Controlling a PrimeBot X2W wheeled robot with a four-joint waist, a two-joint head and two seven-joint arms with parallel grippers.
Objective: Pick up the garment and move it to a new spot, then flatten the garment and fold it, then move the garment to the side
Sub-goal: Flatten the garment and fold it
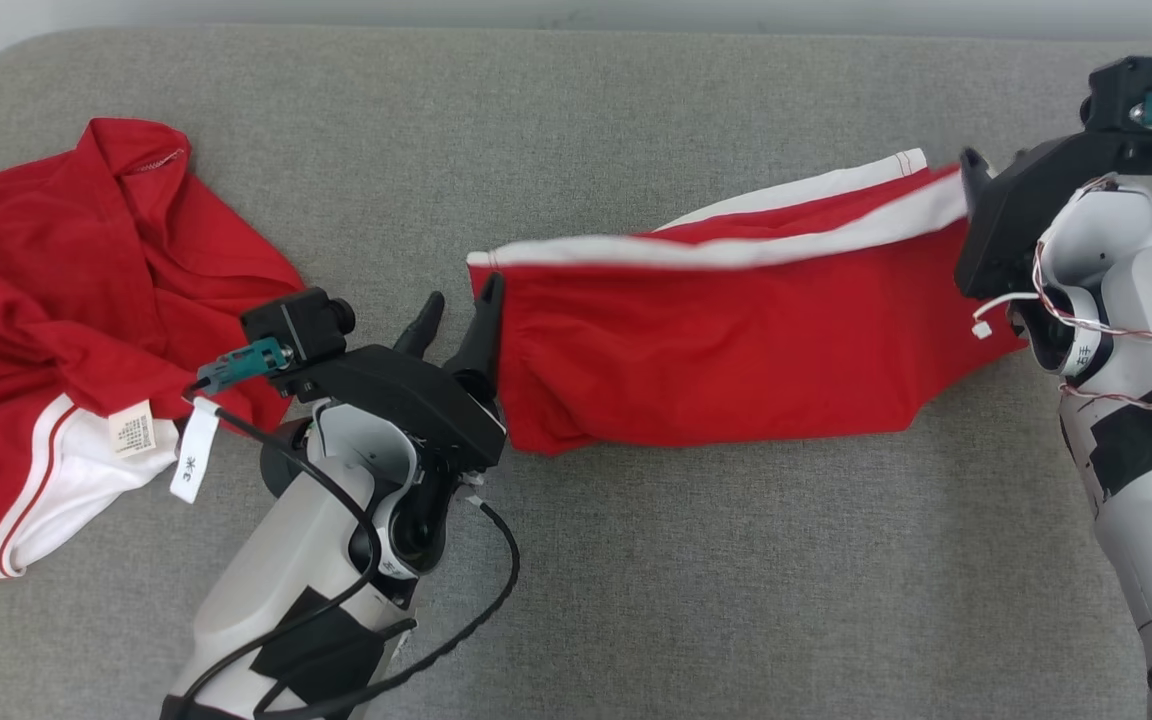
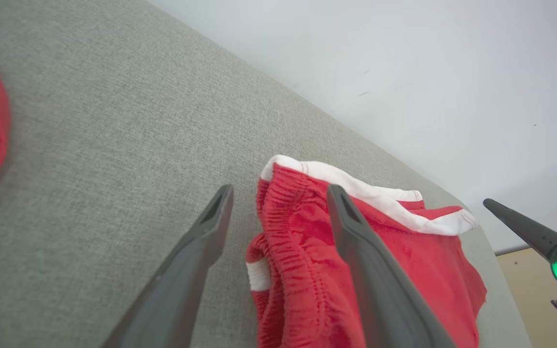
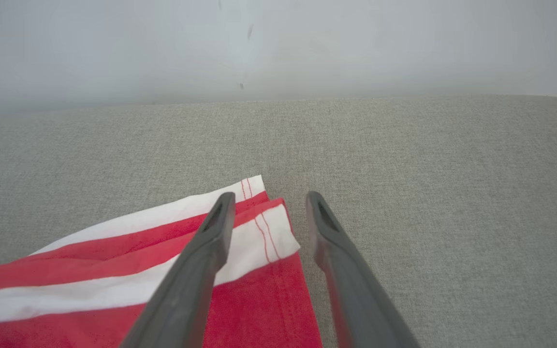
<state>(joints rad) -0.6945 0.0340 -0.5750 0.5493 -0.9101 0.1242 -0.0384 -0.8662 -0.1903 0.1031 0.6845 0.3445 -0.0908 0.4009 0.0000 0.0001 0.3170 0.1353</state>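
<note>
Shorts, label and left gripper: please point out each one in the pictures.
shorts [image 1: 696, 350], head view, middle of the red cloth.
label [image 1: 131, 430], head view, centre of the printed tag.
left gripper [image 1: 463, 292], head view, midway between its fingertips.

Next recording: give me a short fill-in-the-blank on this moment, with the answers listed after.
The red shorts lie between the left claw and the right claw on a ____ cushion. Their side stripes are ____. A second red garment lies crumpled nearest the ____ claw.
Missing: grey; white; left.
</note>
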